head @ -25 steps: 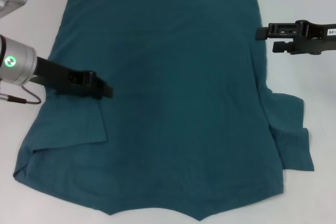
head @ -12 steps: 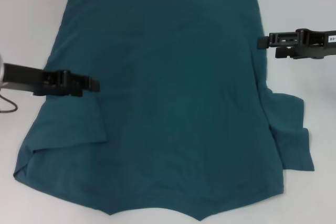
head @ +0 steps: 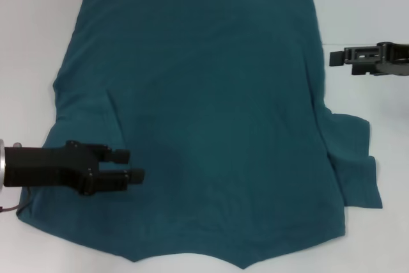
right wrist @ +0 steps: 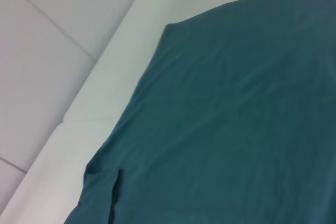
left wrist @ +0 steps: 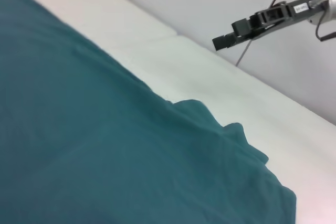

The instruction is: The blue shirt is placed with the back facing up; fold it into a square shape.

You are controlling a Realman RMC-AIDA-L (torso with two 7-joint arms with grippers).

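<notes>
On the white table [head: 38, 43] the blue shirt [head: 204, 113] lies spread flat, plain side up, covering most of the surface, its straight hem at the far edge and its collar end toward the robot. The sleeve on the robot's right [head: 354, 161] is folded partly in on itself and juts past the body of the shirt; the sleeve on the left is tucked in, leaving a soft crease running down the fabric near that edge. The left gripper [head: 131, 165] hangs over the near left part of the shirt, just inside its edge, its two black fingers [head: 118, 155] parted with a clear gap between them and nothing held. The right gripper [head: 333, 57] sits off the cloth, just beyond the shirt's right edge over bare table, about level with the garment's middle; its fingers are parted. The left wrist view shows the rumpled right sleeve [left wrist: 231, 135] with the right gripper [left wrist: 223, 40] raised above the table beyond it.
</notes>
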